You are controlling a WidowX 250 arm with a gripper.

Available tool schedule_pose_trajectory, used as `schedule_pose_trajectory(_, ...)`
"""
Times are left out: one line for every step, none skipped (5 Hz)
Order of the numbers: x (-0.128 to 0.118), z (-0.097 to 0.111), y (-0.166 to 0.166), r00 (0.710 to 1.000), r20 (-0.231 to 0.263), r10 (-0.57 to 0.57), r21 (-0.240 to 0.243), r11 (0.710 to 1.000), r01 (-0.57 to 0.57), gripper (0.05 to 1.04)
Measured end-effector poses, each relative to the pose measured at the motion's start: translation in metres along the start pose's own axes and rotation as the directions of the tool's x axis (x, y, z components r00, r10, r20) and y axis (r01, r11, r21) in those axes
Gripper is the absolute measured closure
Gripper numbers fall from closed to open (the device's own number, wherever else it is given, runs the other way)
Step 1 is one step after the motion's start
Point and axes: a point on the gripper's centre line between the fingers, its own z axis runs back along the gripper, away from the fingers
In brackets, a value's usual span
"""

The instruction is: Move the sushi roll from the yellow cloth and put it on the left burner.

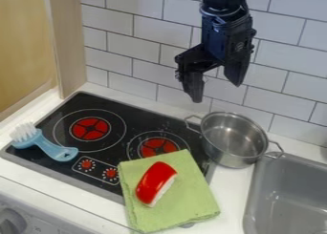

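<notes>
The black gripper [217,87] hangs at the upper right, in front of the tiled wall and above the steel pot, its two fingers spread with nothing between them. Well below it and to its left, a red and white sushi roll [155,183] lies on a yellow-green cloth [185,199]. That cloth covers the front right corner of the black stove and part of the counter. The left burner [90,128] is uncovered, a red disc inside a thin ring.
A steel pot [234,138] with two handles stands at the stove's right edge. The right burner [158,147] is partly under the cloth. A blue brush [48,144] lies across the stove's left front edge. A grey sink [287,195] is at the lower right.
</notes>
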Motion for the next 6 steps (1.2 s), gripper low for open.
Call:
schedule_pose_trajectory(0.009, -0.014, -0.015, 0.999, 0.032, -0.012, -0.056, 0.998, 0.013, 0.084)
schedule_pose_trajectory(0.016, -0.004, -0.022, 0.987, 0.053, -0.15, -0.017, 0.988, 0.151, 0.084)
schedule_pose_trajectory(0.025, -0.002, -0.027, 0.939, 0.102, -0.328, 0.001, 0.944, 0.33, 0.084)
schedule_pose_trajectory(0.031, -0.006, -0.041, 0.898, 0.115, -0.425, 0.0, 0.904, 0.428, 0.084)
schedule_pose_trajectory(0.037, -0.007, -0.055, 0.852, 0.149, -0.502, -0.021, 0.86, 0.51, 0.084)
schedule_pose_trajectory(0.04, -0.013, -0.077, 0.79, 0.154, -0.593, -0.047, 0.794, 0.606, 0.084)
